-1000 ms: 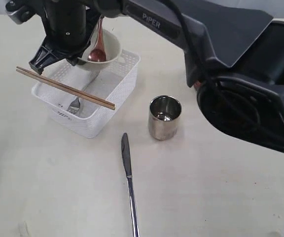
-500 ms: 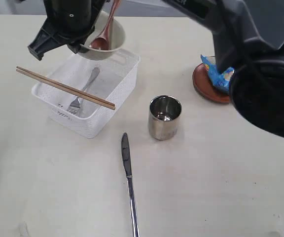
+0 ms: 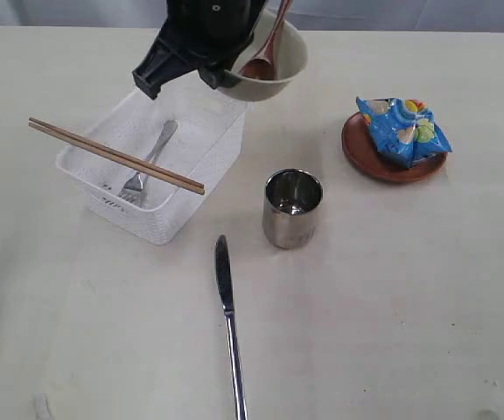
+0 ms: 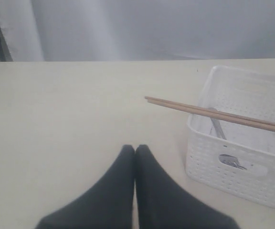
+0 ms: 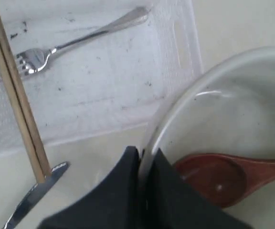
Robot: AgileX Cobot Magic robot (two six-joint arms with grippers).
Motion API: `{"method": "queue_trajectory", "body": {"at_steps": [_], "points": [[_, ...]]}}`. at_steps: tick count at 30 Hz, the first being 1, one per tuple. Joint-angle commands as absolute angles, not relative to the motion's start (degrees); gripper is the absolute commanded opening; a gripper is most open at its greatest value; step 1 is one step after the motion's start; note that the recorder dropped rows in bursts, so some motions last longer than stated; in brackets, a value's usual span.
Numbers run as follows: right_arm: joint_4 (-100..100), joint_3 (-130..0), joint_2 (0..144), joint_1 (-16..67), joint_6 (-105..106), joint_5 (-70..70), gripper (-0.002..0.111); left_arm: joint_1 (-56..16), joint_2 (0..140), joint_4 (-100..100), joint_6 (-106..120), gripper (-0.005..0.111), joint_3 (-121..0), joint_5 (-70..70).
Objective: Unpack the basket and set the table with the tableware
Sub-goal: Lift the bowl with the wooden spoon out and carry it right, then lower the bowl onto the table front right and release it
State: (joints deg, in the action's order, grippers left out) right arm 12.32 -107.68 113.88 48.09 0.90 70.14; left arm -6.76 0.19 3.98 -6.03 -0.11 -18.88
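Right jaws clamped tight on the rim of the bowl (image 3: 289, 79), which is held clear of the worktop (image 3: 392, 306) near one corner of the basket (image 3: 160, 223). The spoon (image 3: 265, 57) lies inside the bowl. Left jaws pressed together, holding nothing, well above bare worktop beside the basket. Chopsticks (image 3: 116, 156) rest across the basket's rim; the fork (image 3: 147, 162) lies on its floor. Cup (image 3: 292, 208) upright, knife (image 3: 227, 302) near it. Plate (image 3: 383, 168) apart, carrying a blue packet (image 3: 405, 129).
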Motion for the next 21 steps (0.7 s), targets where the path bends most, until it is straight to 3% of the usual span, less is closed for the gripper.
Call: {"method": "queue_trajectory", "body": {"at_steps": [1,12,21], "points": [[13.3,-99.8,108.8,46.3,-0.3,70.0,0.000,-7.2,0.0,4.2,-6.0,0.000,0.0,-18.6],[11.6,-76.8,90.6,38.0,-3.6,69.7,0.000,-7.2,0.0,4.2,-6.0,0.000,0.0,-18.6],[5.3,-59.5,82.4,37.6,-4.5,63.2,0.000,-7.2,0.0,4.2,-6.0,0.000,0.0,-18.6]]}}
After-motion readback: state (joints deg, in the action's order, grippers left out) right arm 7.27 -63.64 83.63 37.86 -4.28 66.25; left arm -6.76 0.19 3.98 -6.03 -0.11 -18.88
